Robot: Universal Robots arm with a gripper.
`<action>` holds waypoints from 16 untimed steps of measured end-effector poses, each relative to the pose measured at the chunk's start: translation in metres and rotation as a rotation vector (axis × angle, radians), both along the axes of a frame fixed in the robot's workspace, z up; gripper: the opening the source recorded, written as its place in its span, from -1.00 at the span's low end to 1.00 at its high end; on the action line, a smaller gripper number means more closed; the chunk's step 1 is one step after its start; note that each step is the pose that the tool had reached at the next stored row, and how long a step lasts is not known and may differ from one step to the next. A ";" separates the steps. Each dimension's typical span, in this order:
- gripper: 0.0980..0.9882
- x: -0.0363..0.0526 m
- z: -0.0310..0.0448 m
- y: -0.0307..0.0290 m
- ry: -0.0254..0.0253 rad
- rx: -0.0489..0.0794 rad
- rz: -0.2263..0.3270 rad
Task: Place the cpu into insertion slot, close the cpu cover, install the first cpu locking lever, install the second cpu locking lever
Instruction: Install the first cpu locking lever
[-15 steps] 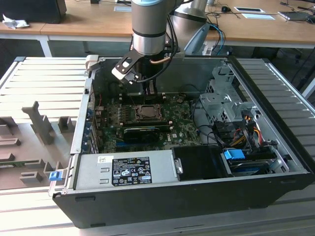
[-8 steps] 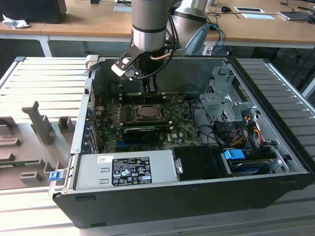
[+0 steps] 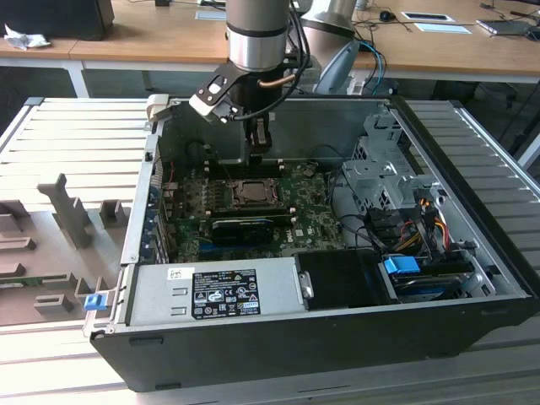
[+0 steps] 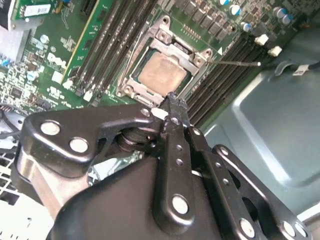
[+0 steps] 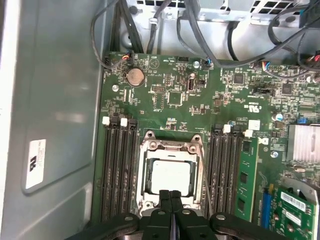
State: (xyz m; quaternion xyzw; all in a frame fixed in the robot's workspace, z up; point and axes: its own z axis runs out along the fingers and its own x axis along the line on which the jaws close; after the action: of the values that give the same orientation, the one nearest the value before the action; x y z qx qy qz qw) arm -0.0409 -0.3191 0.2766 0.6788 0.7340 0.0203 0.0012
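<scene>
Pinched shut on nothing, the end effector (image 5: 170, 196) hangs over one edge of the cpu cover (image 5: 172, 150), which seems folded flat to keep the cpu (image 5: 171, 176) seated; a narrow pushing tip, I'd say.

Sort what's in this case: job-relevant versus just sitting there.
Job:
- cpu, seated in the insertion slot
- cpu cover, lying over it
- gripper, shut, tips at the socket's edge

Not job:
- memory slots
- green card
- coin battery
- cables
- power supply
</scene>
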 end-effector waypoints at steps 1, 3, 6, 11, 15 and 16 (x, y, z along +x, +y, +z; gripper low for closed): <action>-0.98 0.0000 0.0000 0.0000 -0.0002 0.000 0.002; -0.98 0.0000 0.0001 0.0000 0.0000 -0.001 0.030; -0.98 0.0000 0.0000 0.0000 0.0000 -0.001 0.067; -0.98 0.0000 0.0000 0.0000 0.0001 -0.004 0.124; -0.98 0.0000 -0.0001 0.0000 0.0002 -0.004 0.146; -0.98 0.0000 -0.0001 0.0000 0.0001 -0.004 0.154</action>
State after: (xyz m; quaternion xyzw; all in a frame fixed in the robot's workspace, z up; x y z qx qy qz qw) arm -0.0409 -0.3191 0.2765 0.6202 0.7842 0.0188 0.0010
